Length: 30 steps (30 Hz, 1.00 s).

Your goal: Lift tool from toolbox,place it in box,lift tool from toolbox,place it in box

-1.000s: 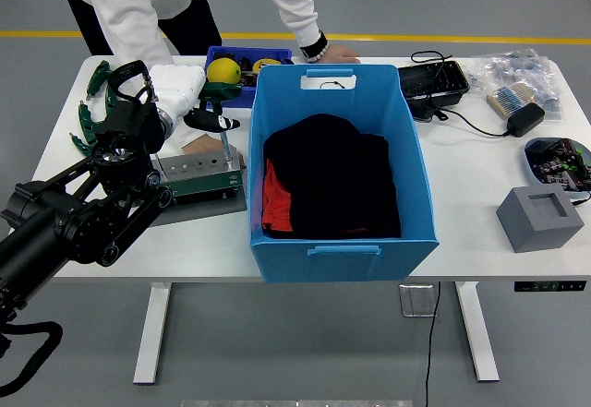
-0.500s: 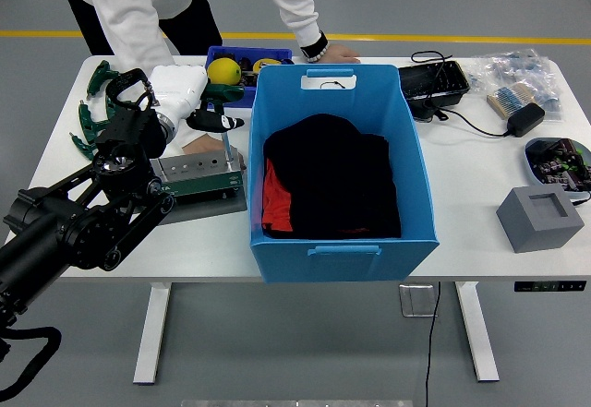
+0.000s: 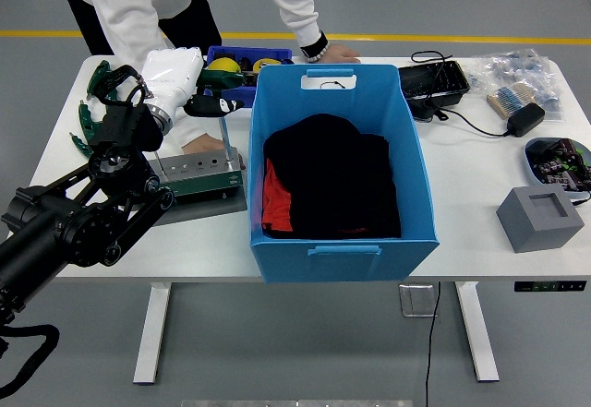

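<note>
— Left hand (image 3: 171, 79)?
— Reaching in from the left over the worktop (image 3: 480, 181), white back uppermost, closed on the dark handle of the tool (image 3: 211, 104). Fingers mostly hidden behind the white shell, so grip judged from the handle pressed against it.
— And the tool itself?
— Just to the right of the hand, handle roughly level, thin metal shaft hanging down from it. Lower end of the shaft close to the toolbox (image 3: 199, 174); touching or clear, cannot tell.
— Toolbox where?
— Directly below the hand, grey-green, flat on a grey mat near the worktop's front.
— The box?
— Big blue box (image 3: 337, 89), farther right of the hand, just beside the toolbox. Dark cloth (image 3: 332, 185) inside, with a red patch showing at its left edge.
— Anything beyond the hand?
— Small blue bin (image 3: 222, 53) with yellow items, touching the box's far left corner. Past that, a person's hand (image 3: 337, 53) resting flat on the worktop's far edge, white sleeve above.
— Right hand?
— Out of view.
— Far from the hand?
— Grey block (image 3: 540, 218) well off to the right, near the front edge.
</note>
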### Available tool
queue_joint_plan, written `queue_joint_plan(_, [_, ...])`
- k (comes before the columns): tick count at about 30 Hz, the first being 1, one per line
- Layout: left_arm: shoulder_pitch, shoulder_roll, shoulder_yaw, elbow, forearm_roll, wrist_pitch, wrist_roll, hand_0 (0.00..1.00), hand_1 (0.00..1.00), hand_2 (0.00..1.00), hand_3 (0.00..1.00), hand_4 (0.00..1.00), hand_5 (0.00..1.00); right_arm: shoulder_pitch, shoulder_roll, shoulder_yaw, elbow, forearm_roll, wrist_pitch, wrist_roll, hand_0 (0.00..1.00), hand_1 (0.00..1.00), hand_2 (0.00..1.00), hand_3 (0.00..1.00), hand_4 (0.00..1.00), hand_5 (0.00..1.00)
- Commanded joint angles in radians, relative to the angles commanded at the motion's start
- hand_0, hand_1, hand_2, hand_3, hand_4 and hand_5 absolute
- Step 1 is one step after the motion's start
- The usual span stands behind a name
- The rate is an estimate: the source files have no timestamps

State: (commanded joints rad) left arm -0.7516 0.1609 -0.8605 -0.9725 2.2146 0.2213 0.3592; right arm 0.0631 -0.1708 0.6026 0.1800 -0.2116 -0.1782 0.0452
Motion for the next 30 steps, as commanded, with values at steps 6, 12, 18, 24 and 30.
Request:
queue_joint_plan(6, [-0.007,0.011,0.009,-0.004,-0.011,0.017,-0.009,0.154,0.002,0.003,0.017,0.722,0.612,0.002,0.0,0.001,0.0,0.002,0.0,0.001,0.701,0.686,0.748,0.593,0.809,0.702])
queue_joint_plan(12, [-0.03,0.026,0.035,-0.012,-0.046,0.008,-0.006,0.161,0.002,0.002,0.016,0.693,0.611,0.002,-0.001,-0.001,0.0,0.003,0.001,0.001,0.701,0.685,0.748,0.594,0.809,0.702])
queue_joint_plan(18, [-0.069,0.047,0.066,-0.022,-0.066,-0.003,-0.007,0.157,0.002,0.002,0.017,0.676,0.591,0.003,-0.002,-0.002,0.0,0.006,0.001,0.002,0.701,0.685,0.748,0.593,0.808,0.702])
queue_joint_plan(24, [-0.094,0.065,0.093,-0.03,-0.077,-0.022,-0.001,0.152,0.002,0.002,0.019,0.65,0.552,0.004,-0.002,-0.004,0.0,0.01,0.0,0.002,0.7,0.685,0.748,0.593,0.808,0.702])
queue_joint_plan(30, [-0.116,0.082,0.118,-0.043,-0.098,-0.045,0.002,0.149,0.002,0.002,0.02,0.642,0.54,0.004,-0.002,-0.003,0.0,0.008,0.0,0.001,0.699,0.685,0.748,0.593,0.808,0.703])
